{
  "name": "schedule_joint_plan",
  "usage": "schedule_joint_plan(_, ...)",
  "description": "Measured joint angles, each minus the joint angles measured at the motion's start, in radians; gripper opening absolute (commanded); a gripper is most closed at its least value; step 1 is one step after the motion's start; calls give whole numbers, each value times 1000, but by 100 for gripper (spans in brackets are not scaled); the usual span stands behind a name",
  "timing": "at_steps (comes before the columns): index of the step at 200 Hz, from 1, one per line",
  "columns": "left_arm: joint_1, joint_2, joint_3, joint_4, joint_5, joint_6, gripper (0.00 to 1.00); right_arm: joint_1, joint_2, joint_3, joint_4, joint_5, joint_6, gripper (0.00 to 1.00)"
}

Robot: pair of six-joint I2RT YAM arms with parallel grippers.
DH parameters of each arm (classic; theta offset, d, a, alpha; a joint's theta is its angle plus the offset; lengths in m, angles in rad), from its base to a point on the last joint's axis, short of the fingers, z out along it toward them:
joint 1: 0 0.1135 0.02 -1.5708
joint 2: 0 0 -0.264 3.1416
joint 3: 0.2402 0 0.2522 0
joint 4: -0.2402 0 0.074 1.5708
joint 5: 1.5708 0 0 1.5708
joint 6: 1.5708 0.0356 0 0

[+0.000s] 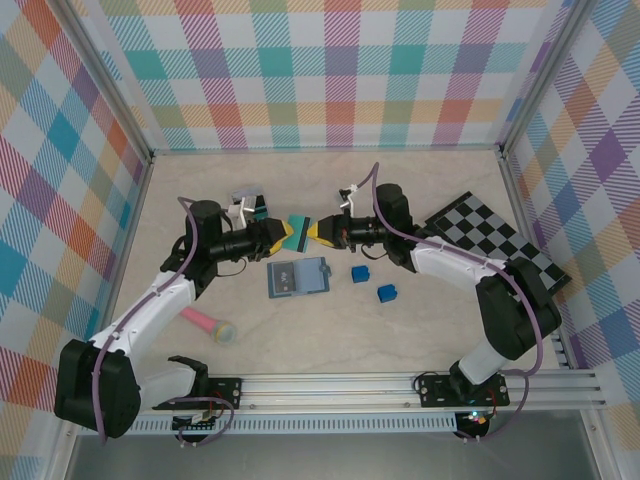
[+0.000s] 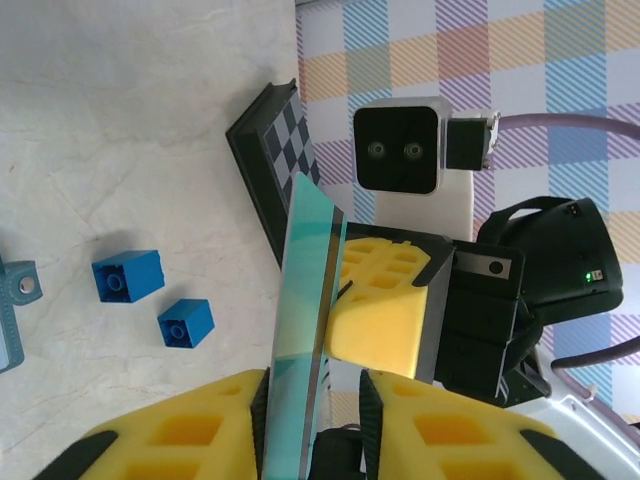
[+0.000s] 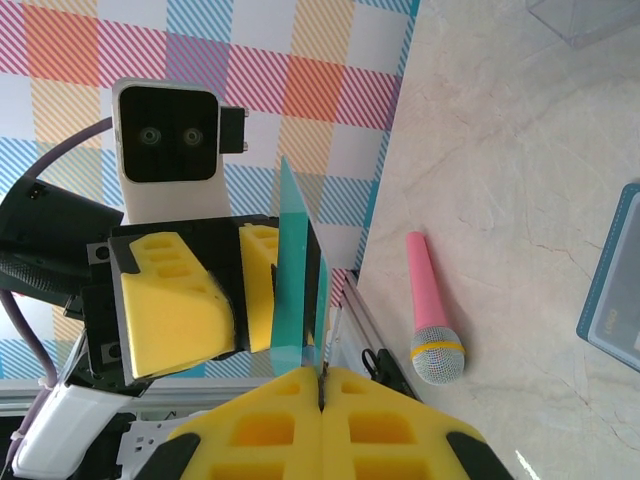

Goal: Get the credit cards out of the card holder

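Lying front-back, the thin teal-green credit card [image 1: 298, 229] sits pinched in the right gripper [image 1: 313, 232]. The left gripper [image 1: 286, 236] straddles its left edge; grip unclear.

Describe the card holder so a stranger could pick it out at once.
On the pale table, look near the middle, between the pink microphone and the two blue cubes. The card holder lies flat there: a slate-blue, two-panel wallet, wider and flatter than the cubes.

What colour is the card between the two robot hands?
Teal-green. The credit card shows best in the left wrist view, where it looks paler toward its lower end.
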Motion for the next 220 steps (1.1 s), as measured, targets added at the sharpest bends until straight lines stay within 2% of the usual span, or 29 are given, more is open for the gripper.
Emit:
schedule_joint_plan(24, 0, 0, -3, 9, 2, -8, 22, -2, 0, 0, 1, -1, 1, 0)
schedule_joint_plan(59, -1, 0, -2, 13, 8, 7, 3, -2, -5, 3, -5, 0, -3, 1)
schedule_joint_plan(63, -1, 0, 0, 5, 8, 14, 0, -2, -6, 5, -10, 0, -7, 4)
schedule_joint_plan(79, -1, 0, 13, -25, 8, 41, 0, -2, -6, 22, -60, 0, -31, 22)
schedule_joint_plan(105, -4, 5, 104, -186, -26, 168, 0, -2, -24, 73, -221, 54, -135, 59)
schedule_joint_plan(126, -6, 21, 227, -361, -121, 320, 0, -8, -42, 126, -360, 129, -232, 74)
schedule_joint_plan(147, -6, 40, 328, -485, -273, 472, 0, -25, -45, 151, -454, 213, -309, 90)
schedule_joint_plan(167, -6, 57, 378, -541, -413, 605, 0, -45, -43, 150, -527, 275, -359, 100)
schedule_joint_plan(193, -6, 118, 444, -586, -548, 785, 0, -68, -40, 150, -591, 338, -406, 100)
schedule_joint_plan(220, -6, 266, 594, -633, -644, 962, 0, -86, -11, 167, -660, 391, -436, 100)
